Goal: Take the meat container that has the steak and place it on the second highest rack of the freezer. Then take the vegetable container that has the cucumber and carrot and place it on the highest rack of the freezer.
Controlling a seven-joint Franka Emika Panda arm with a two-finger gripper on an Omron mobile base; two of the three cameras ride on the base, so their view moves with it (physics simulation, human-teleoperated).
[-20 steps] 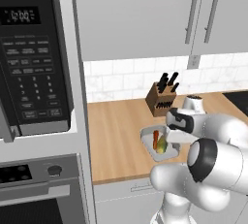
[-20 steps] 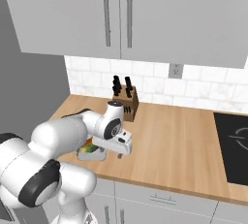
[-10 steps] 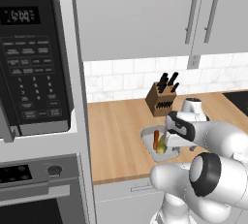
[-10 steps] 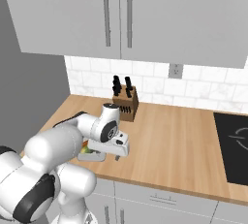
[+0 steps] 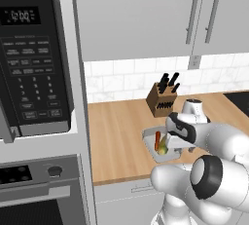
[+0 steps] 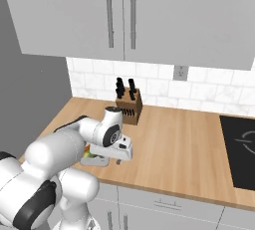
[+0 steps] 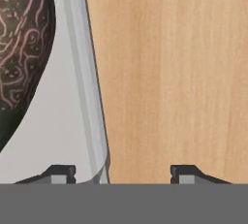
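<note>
You're at vegetable container (image 5: pixel 162 147), on counter (image 5: pixel 116 136) at knife block's (image 5: pixel 162 101) 6 o'clock. Gripper (image 7: pixel 115 173) jaws spread, straddling container rim (image 7: pixel 89 116), gripping nothing. Carrot (image 5: pixel 157 141) and cucumber (image 5: pixel 163 148) inside. Lift and freezer placement left.

Arm bent low and forward, hand pointing down.
The hand (image 7: pixel 115 173) has its two fingertips (image 7: pixel 60 173) set apart, not pressed together; white forearm folds over the base.
</note>
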